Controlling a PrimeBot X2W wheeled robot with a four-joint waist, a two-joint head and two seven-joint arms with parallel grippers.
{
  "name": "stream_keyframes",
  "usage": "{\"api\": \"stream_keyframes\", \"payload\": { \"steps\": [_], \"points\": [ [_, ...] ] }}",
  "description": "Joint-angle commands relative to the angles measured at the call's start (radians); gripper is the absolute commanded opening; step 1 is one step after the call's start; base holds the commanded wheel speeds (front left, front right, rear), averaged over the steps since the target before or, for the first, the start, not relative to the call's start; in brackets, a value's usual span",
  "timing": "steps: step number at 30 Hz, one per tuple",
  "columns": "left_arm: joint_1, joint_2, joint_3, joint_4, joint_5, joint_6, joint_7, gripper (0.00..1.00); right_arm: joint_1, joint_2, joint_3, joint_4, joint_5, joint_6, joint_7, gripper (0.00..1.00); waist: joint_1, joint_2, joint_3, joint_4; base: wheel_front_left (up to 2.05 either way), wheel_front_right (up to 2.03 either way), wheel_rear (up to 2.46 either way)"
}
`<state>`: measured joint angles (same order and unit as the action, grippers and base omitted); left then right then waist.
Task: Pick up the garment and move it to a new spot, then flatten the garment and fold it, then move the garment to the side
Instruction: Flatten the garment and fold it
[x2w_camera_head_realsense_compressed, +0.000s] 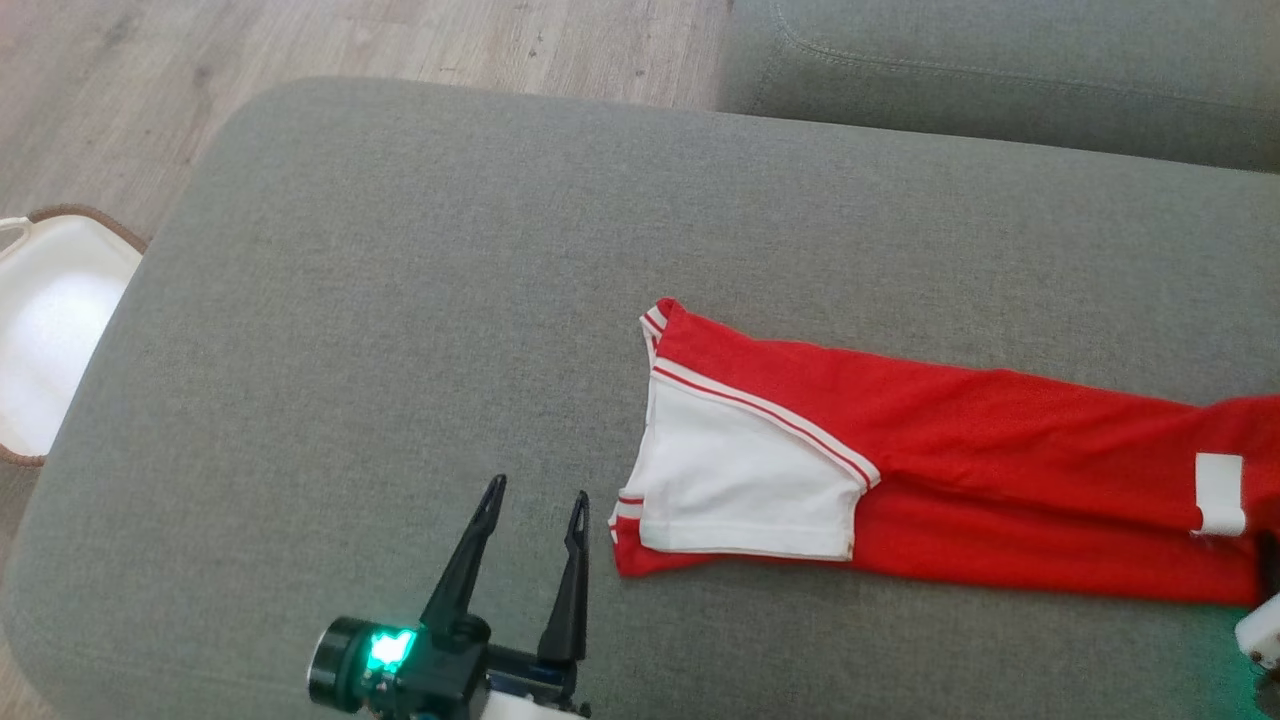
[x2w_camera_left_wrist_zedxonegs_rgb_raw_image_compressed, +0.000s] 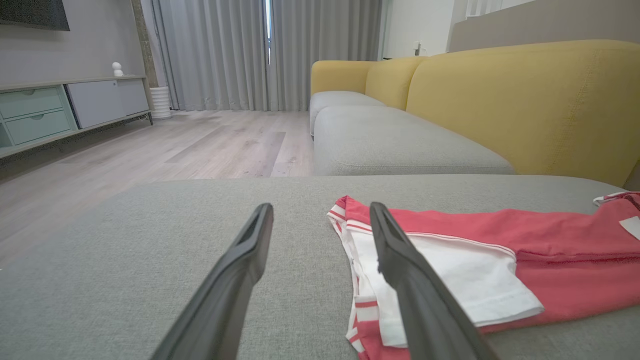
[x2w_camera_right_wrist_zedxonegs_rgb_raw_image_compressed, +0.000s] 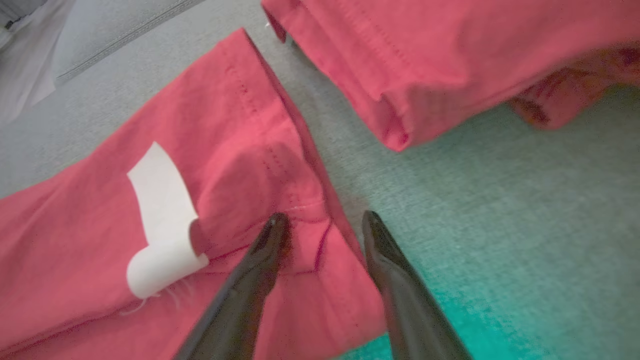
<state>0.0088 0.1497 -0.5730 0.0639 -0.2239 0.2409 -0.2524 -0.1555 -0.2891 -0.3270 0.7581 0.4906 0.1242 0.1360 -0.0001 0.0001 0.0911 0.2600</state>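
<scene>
While the garment lies as a long, narrow strip across the grey cushion, with its white-sleeved end toward the robot's left and its hem end toward the right, one gripper stands at each end. The left gripper is spread wide and empty. It sits just beside the sleeve end and appears clear of the cloth. The right gripper has its jaws apart astride the hem corner, one finger on the red fabric near the curled white label and the other over bare cushion. Nothing is gripped yet.

Assessment: the step in hand appears to be seizing the hem end for the next fold.

Recommendation: the right fingers should catch every layer at the corner before closing and avoid the label. The left gripper should stay clear, so that the right alone lifts the hem end and folds it over without wrinkling.
</scene>
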Motion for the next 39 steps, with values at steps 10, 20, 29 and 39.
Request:
{"api": "stream_keyframes", "payload": {
  "steps": [10,20,29,39],
  "points": [
    [0.006,-0.034,0.094,-0.025,0.050,-0.032,-0.009,1.00,0.018,-0.008,0.044,-0.119,0.019,0.007,0.003,0.00,0.0001,-0.0001,-0.010,-0.038,0.00,0.00,0.00],
    [0.018,-0.057,0.123,-0.018,0.075,-0.070,-0.009,1.00,0.088,-0.047,0.067,-0.436,0.139,0.007,0.061,0.00,0.0001,-0.0001,-0.024,-0.045,0.00,0.00,0.00],
    [0.019,-0.072,0.136,-0.007,0.093,-0.101,-0.009,1.00,0.082,0.052,0.217,-0.777,0.171,0.007,0.112,0.00,0.0001,-0.0001,-0.027,0.031,0.00,0.00,0.00],
    [0.008,-0.086,0.140,0.007,0.103,-0.123,-0.009,1.00,0.003,0.168,0.485,-0.808,0.155,0.007,0.171,0.00,0.0001,-0.0001,-0.004,0.129,0.00,0.00,0.00]
  ]
}}
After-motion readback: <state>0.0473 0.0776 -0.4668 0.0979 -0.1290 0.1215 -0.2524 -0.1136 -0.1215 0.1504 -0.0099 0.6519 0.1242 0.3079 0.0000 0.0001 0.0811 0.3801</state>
